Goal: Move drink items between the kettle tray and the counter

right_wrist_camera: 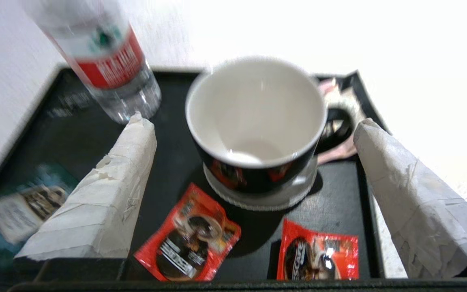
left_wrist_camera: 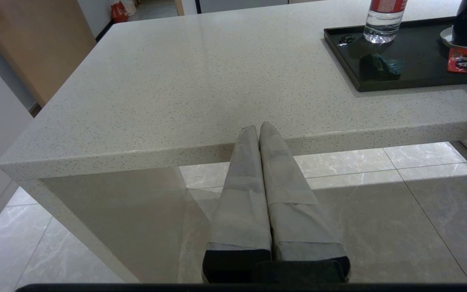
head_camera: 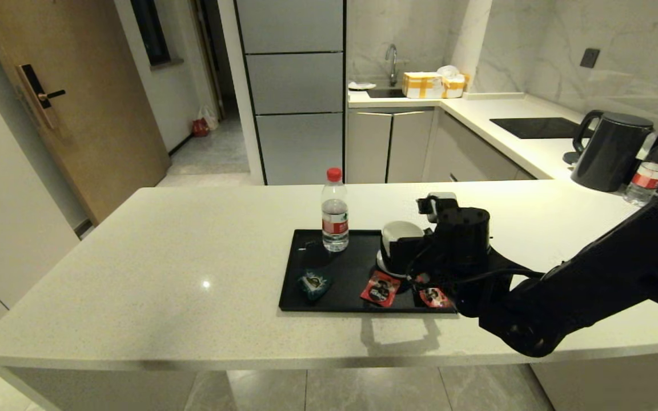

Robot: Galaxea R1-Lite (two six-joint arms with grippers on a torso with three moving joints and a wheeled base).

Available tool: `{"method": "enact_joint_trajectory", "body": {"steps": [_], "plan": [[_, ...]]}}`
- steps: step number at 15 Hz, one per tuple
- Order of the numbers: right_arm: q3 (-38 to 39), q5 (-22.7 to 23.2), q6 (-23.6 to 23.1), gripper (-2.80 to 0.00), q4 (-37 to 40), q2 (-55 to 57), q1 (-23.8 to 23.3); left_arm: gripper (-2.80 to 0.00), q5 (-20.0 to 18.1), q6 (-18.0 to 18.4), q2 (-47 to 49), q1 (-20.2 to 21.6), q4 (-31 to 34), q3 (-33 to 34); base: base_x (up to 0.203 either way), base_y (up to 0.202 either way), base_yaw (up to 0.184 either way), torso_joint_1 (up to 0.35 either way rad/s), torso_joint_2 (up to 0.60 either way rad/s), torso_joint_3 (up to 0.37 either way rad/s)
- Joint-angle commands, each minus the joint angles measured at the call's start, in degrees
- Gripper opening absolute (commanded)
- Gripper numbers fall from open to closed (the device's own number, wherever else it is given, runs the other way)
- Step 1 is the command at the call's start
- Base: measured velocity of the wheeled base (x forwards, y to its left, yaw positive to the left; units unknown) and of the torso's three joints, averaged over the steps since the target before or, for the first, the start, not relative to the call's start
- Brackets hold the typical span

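The glossy black mug (head_camera: 400, 237) (right_wrist_camera: 253, 117), white inside, stands upright on a pale coaster (right_wrist_camera: 258, 198) at the right end of the black kettle tray (head_camera: 292, 268) (right_wrist_camera: 330, 190). Two red foil sachets (right_wrist_camera: 189, 235) (right_wrist_camera: 318, 257) lie flat on the tray in front of the mug, also seen in the head view (head_camera: 380, 288) (head_camera: 434, 297). My right gripper (right_wrist_camera: 253, 121) hovers open just short of the mug, its taped fingers (right_wrist_camera: 112, 190) spread wider than the mug and holding nothing. My left gripper (left_wrist_camera: 258, 126) is shut and empty, parked above the counter's (left_wrist_camera: 197, 73) front edge.
A red-capped water bottle (head_camera: 334, 211) and a teal sachet (head_camera: 313, 283) share the tray's left half. A pale pink sachet (right_wrist_camera: 339, 101) lies behind the mug's handle. The black electric kettle (head_camera: 612, 151) and a second bottle (head_camera: 649, 171) stand far right.
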Motion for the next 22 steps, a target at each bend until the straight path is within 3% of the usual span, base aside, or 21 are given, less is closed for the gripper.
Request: {"method": "enact_joint_trajectory", "body": {"steps": [1, 4, 5, 9, 12, 17, 22], "plan": [[-0.1, -0.1, 0.0, 0.0, -0.3, -2.2, 0.0, -2.8, 0.0, 0.0, 0.0, 0.0, 0.0, 0.0, 0.0, 0.0, 0.0, 0.0, 0.0, 0.0], [-0.8, -0.6, 0.1, 0.0, -0.6, -3.7, -0.1, -2.8, 0.0, 0.0, 0.0, 0.0, 0.0, 0.0, 0.0, 0.0, 0.0, 0.0, 0.0, 0.0], [-1.1, -1.0, 0.1, -2.8, -0.7, -4.2, -0.4, -2.8, 0.0, 0.0, 0.0, 0.0, 0.0, 0.0, 0.0, 0.0, 0.0, 0.0, 0.0, 0.0], [-2.4, -3.2, -0.2, -2.8, 2.1, -14.5, -4.2, -2.8, 0.0, 0.0, 0.0, 0.0, 0.0, 0.0, 0.0, 0.0, 0.0, 0.0, 0.0, 0.0], [-2.8, -8.1, -3.6, -2.8, 7.9, -20.6, -11.7, -2.8, 0.0, 0.0, 0.0, 0.0, 0.0, 0.0, 0.0, 0.0, 0.0, 0.0, 0.0, 0.0], [6.4, -14.5, -5.5, -2.8, 16.7, -41.0, -19.5, -2.8, 0.0, 0.0, 0.0, 0.0, 0.0, 0.0, 0.0, 0.0, 0.0, 0.0, 0.0, 0.0], [14.2, -23.9, -6.6, -2.8, 37.5, -74.5, -26.2, -2.8, 0.0, 0.0, 0.0, 0.0, 0.0, 0.0, 0.0, 0.0, 0.0, 0.0, 0.0, 0.0]]}}
